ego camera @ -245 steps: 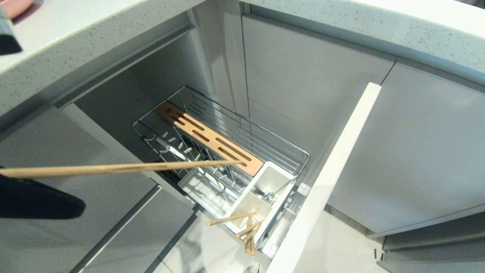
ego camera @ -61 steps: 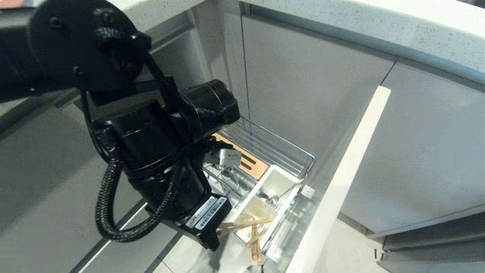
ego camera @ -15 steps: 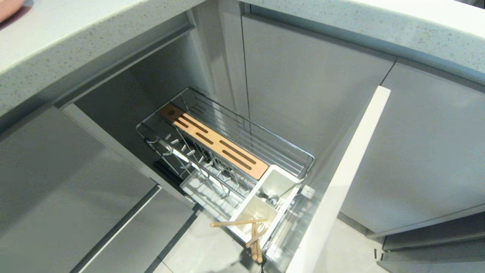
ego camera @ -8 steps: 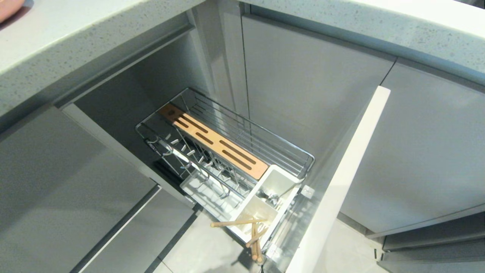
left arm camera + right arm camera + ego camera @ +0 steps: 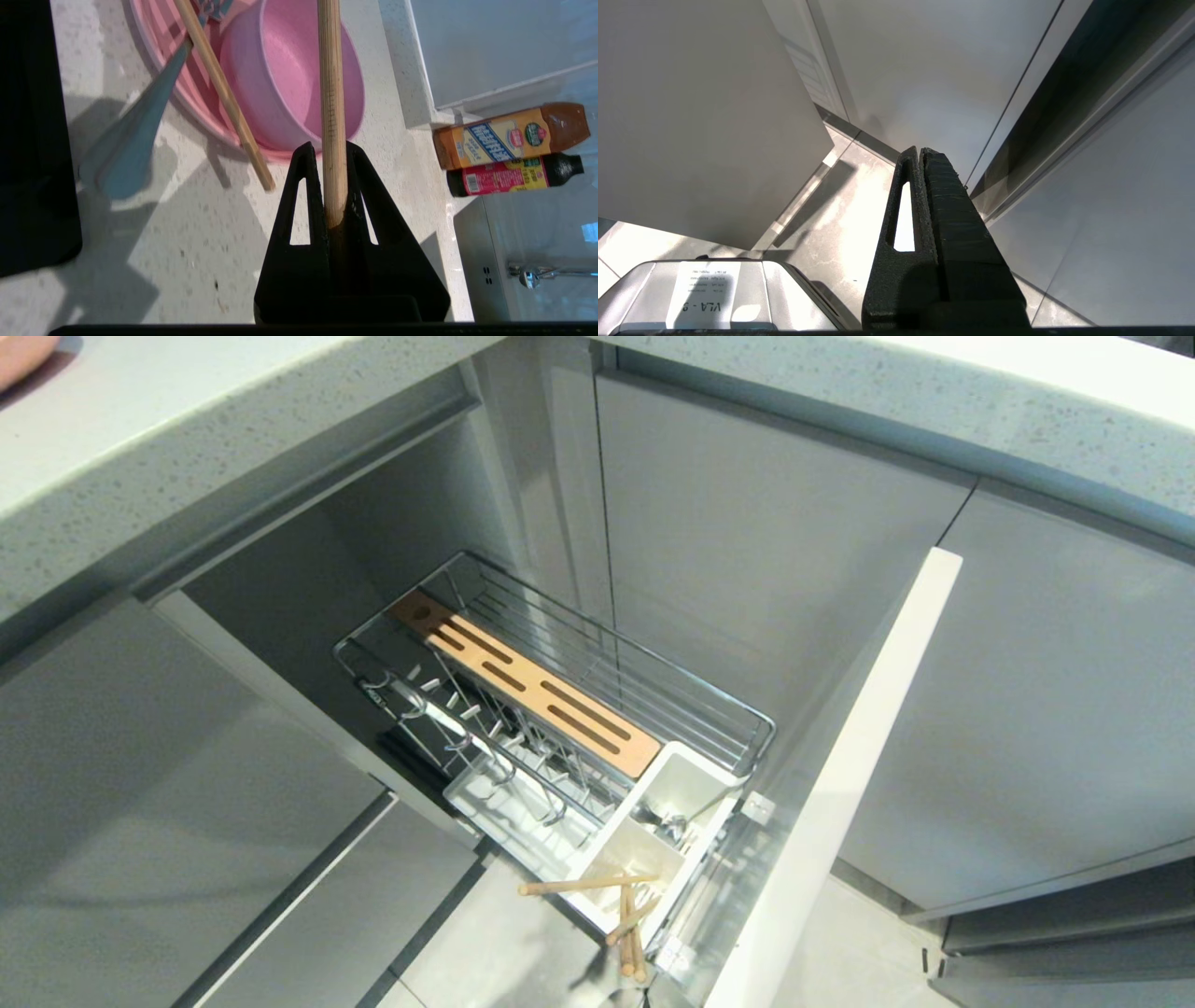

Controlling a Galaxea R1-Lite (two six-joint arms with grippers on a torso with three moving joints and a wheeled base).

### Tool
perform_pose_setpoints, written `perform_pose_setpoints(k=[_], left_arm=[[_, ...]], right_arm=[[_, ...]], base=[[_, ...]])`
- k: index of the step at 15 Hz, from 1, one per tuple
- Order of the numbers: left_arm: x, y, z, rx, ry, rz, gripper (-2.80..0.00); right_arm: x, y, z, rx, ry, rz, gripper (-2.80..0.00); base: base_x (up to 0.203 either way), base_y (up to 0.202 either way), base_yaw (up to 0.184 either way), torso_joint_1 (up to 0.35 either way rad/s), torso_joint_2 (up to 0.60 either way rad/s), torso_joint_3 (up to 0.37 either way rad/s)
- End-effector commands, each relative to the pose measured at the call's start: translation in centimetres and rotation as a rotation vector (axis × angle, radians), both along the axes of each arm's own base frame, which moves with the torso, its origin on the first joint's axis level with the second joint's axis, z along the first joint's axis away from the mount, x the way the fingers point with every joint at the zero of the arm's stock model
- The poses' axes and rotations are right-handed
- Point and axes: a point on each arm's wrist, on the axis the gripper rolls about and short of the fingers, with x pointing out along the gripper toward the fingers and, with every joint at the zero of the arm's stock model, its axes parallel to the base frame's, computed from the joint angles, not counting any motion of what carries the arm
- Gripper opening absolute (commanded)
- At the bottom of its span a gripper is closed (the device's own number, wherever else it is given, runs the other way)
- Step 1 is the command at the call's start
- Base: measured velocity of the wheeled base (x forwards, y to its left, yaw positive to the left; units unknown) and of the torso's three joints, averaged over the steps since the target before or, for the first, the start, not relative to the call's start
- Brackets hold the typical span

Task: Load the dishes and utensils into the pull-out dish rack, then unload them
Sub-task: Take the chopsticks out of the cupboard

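L tool [image 5: 331,161] clamping chopstick [image 5: 331,107] over bowl [image 5: 289,79], R tool [image 5: 920,156] parked

Our head camera looks steeply down into pull-out dish rack [image 5: 560,709]. Our left wrist camera sits close over countertop [image 5: 187,233], facing pink bowl [image 5: 289,79]. Our right wrist camera faces floor [image 5: 840,242] beside cabinets. We share pink dish between head and left wrist views.

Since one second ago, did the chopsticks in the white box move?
No. The chopsticks lie crossed at the same corner of the white utensil box.

You see the bowl [image 5: 299,79] in the plate [image 5: 154,60] on the bench [image 5: 187,242], a chopstick [image 5: 224,93] across the plate's rim at nine o'clock of the bowl.
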Motion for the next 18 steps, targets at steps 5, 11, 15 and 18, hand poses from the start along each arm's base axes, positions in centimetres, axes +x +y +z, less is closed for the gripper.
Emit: perform_pose_setpoints(k=[5,11,15,18], left_arm=[[3.0,3.1,-0.4,-0.093,0.035,-0.005,-2.8],[3.3,3.4,-0.8,-0.155,0.04,-0.005,-2.8],[3.5,3.6,-0.6,-0.152,0.036,-0.008,-2.8],[3.8,3.9,-0.4,-0.15,0.034,-0.01,-2.8]], right_arm=[[0.0,0.0,0.0,0.0,0.001,0.001,-2.8],[0.0,0.0,0.0,0.0,0.001,0.0,-2.8],[0.0,0.0,0.0,0.0,0.001,0.0,-2.8],[0.0,0.0,0.0,0.0,0.001,0.0,-2.8]], base=[[0.0,0.0,0.0,0.0,0.0,0.0],[0.0,0.0,0.0,0.0,0.0,0.0],[0.0,0.0,0.0,0.0,0.0,0.0],[0.0,0.0,0.0,0.0,0.0,0.0]])
